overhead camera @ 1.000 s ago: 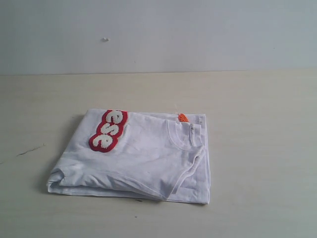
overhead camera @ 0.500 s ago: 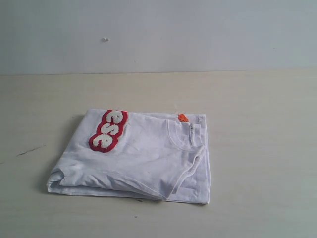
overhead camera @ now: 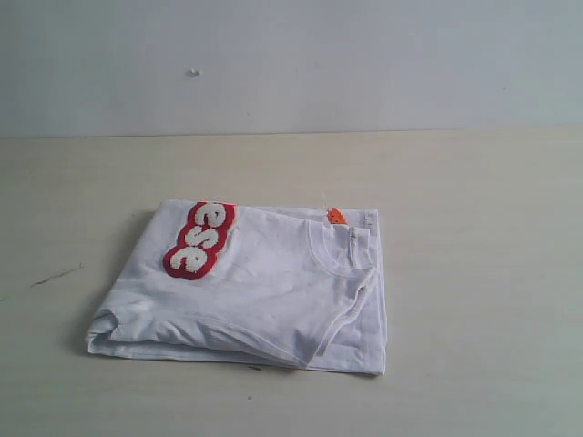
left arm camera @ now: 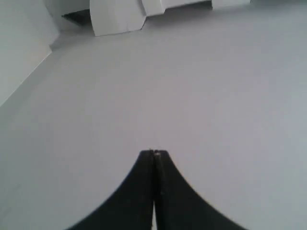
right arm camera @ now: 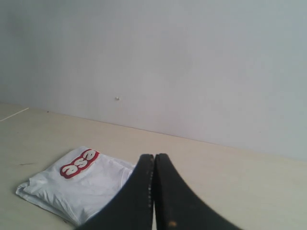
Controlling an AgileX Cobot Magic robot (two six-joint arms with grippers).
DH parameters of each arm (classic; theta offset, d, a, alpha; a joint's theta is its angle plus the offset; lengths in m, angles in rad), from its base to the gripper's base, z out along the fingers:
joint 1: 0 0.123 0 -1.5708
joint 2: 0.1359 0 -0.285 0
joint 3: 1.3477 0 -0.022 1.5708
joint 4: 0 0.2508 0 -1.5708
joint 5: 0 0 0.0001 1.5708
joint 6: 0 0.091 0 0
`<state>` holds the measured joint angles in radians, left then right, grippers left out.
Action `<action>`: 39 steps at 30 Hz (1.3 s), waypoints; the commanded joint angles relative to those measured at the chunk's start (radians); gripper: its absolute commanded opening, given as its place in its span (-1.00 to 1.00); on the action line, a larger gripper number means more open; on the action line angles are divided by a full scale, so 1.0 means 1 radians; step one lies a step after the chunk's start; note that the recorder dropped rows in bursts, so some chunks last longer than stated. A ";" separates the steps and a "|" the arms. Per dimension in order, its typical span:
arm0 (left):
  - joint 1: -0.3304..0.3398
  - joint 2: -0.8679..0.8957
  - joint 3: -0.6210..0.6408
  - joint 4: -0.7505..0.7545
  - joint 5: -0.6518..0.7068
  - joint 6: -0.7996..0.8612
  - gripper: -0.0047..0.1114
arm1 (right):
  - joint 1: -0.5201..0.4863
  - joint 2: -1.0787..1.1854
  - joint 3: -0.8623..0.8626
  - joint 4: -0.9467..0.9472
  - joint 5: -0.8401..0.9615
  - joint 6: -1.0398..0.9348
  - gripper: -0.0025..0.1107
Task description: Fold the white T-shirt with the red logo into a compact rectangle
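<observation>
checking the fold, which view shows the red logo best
Exterior view: the red logo lies unobstructed on the folded white T-shirt, letters legible. The right wrist view shows it smaller; the left wrist view shows none of it.

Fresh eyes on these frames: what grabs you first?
The white T-shirt lies folded into a rough rectangle on the pale table, left of centre in the exterior view. Part of its red logo shows at the far left corner, with an orange neck tag by the collar. The left tool and right tool are shut, clear of the cloth.
</observation>
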<state>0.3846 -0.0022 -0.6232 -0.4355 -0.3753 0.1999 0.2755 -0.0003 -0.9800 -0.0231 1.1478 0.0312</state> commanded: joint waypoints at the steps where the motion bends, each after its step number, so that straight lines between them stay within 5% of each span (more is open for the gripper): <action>1: 0.022 0.002 0.155 0.051 0.014 -0.074 -0.92 | -0.002 0.000 -0.005 -0.003 -0.003 -0.002 -0.96; 13: 0.012 0.002 0.454 0.290 0.004 -0.298 -0.92 | -0.002 0.000 -0.005 -0.003 -0.003 -0.002 -0.96; 20: -0.212 0.002 0.507 0.536 0.044 -0.279 -0.92 | -0.002 0.000 -0.005 -0.003 -0.003 -0.002 -0.96; 26: -0.322 0.002 0.507 0.607 0.272 -0.300 -0.92 | -0.002 0.000 -0.005 -0.003 -0.003 -0.002 -0.96; 34: -0.325 0.002 0.623 0.607 0.153 -0.428 -0.92 | -0.002 0.000 -0.005 -0.003 -0.003 -0.002 -0.96; 39: -0.325 0.002 0.623 0.607 0.211 -0.452 -0.92 | -0.002 0.000 -0.005 -0.003 -0.003 -0.004 -0.96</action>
<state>0.0647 0.0047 -0.0028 0.1673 -0.1674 -0.2267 0.2755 -0.0003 -0.9800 -0.0231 1.1478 0.0312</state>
